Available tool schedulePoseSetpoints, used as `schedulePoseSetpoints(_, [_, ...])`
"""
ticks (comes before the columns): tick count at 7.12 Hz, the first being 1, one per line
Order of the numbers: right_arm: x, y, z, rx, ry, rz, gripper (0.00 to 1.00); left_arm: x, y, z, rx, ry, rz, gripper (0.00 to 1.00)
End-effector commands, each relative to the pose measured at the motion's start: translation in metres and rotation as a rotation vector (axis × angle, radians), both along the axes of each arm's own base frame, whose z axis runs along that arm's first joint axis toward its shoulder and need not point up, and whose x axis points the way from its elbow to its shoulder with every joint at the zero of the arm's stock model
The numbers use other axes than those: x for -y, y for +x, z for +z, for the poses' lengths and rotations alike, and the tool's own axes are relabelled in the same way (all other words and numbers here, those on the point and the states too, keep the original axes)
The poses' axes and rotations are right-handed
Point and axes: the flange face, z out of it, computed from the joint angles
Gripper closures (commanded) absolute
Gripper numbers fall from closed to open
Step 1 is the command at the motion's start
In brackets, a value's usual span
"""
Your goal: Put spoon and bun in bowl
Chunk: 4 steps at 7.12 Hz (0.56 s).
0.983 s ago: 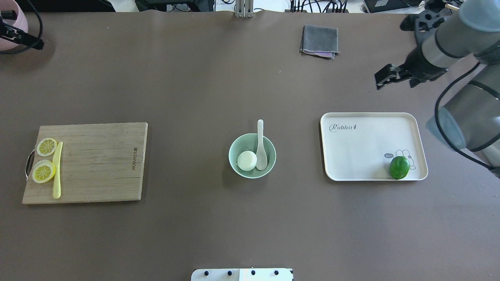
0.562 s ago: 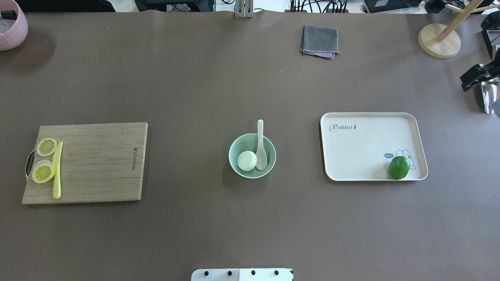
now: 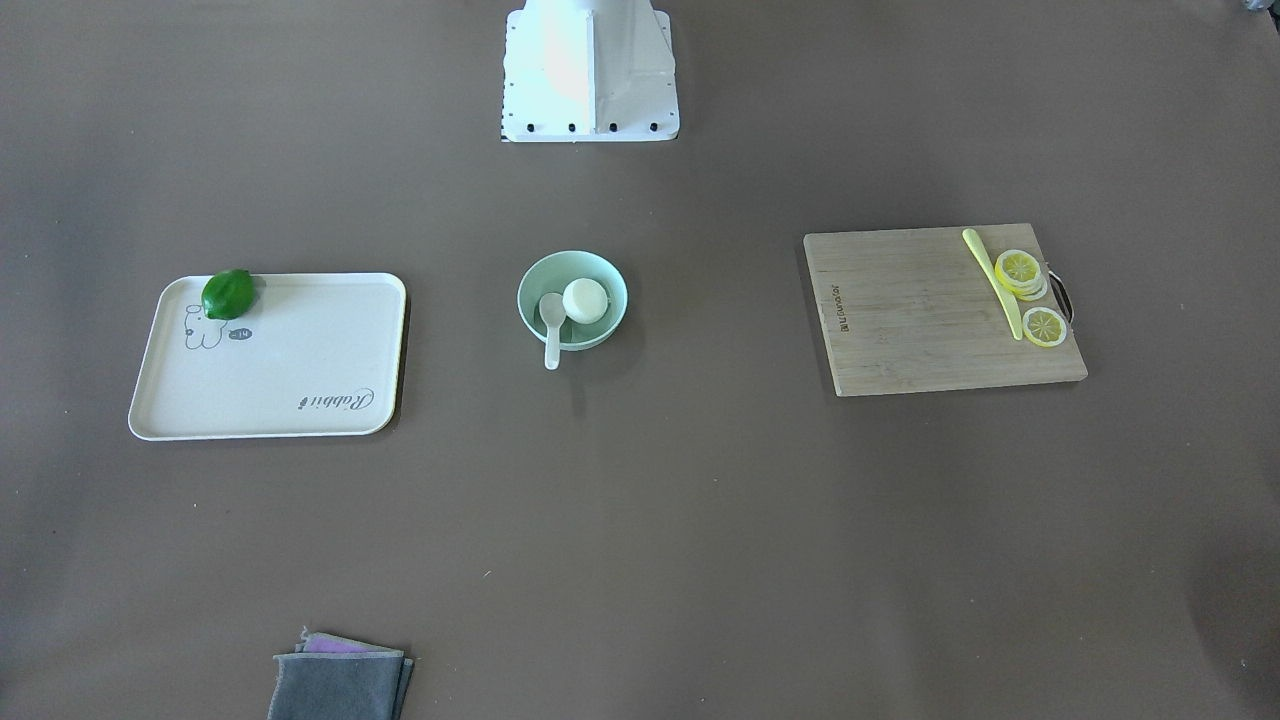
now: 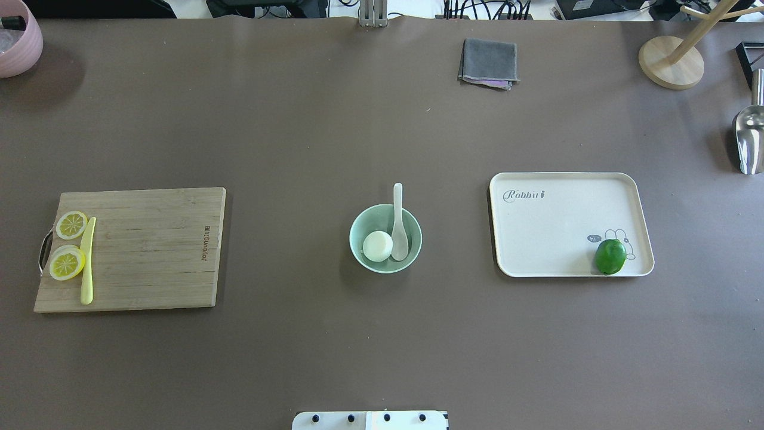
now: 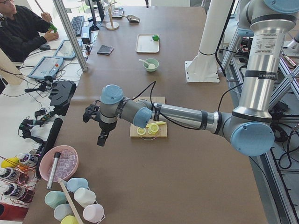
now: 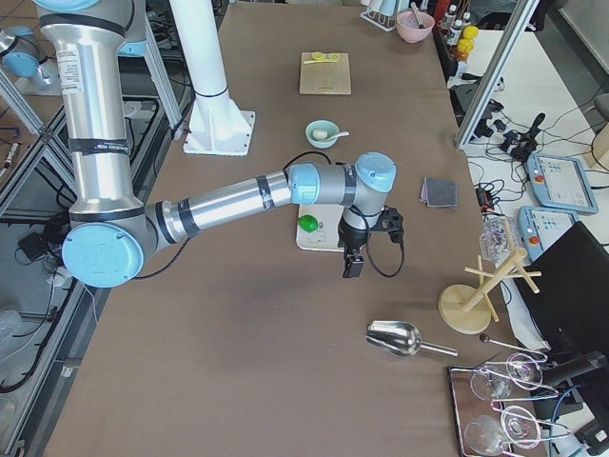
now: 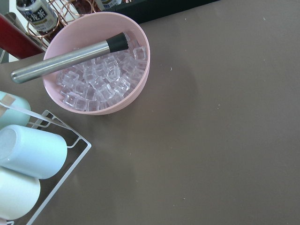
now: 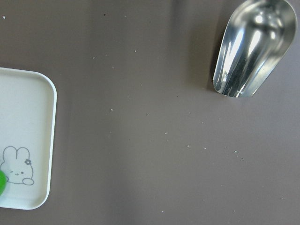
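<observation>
The pale mint-green bowl (image 4: 360, 229) stands at the table's middle; it also shows in the front view (image 3: 590, 266). The white bun (image 4: 378, 245) lies inside it. The white spoon (image 4: 399, 230) has its scoop in the bowl beside the bun, and its handle juts over the far rim. My left gripper (image 5: 101, 139) hangs over the table's left end near a pink bowl, far from the green bowl. My right gripper (image 6: 351, 268) hangs over the table between the tray and a metal scoop. Both are empty, but they show only in side views, so I cannot tell how far open they are.
A wooden cutting board (image 4: 149, 251) holds lemon slices and a yellow knife (image 4: 88, 260). A white tray (image 4: 555, 227) holds a green lime (image 4: 610, 256). A grey cloth (image 4: 488, 63), a metal scoop (image 4: 749, 140), a wooden stand (image 4: 668, 60) and a pink ice bowl (image 7: 136, 89) stand at the edges.
My right arm has pulled back out of the overhead view to the right. My left gripper has left that view's top left corner. Bowl, bun and spoon have not moved.
</observation>
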Motion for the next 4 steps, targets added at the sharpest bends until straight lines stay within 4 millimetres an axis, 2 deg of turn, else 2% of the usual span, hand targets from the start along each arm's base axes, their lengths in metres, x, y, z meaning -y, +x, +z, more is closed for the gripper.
schedulePoseSetpoints(1, [-0.02,0.003,0.024,0.023,-0.053,0.008,0.0,-0.039,-0.007,0.041,-0.026,-0.085,0.0,0.02])
schedulePoseSetpoints(2, [-0.02,0.002,0.024,0.025,-0.055,0.01,0.0,-0.054,-0.017,0.052,-0.024,-0.107,-0.019,0.02])
schedulePoseSetpoints(4, [-0.017,0.002,0.029,0.022,-0.061,0.009,0.0,-0.055,-0.024,0.055,-0.025,-0.119,-0.034,0.02])
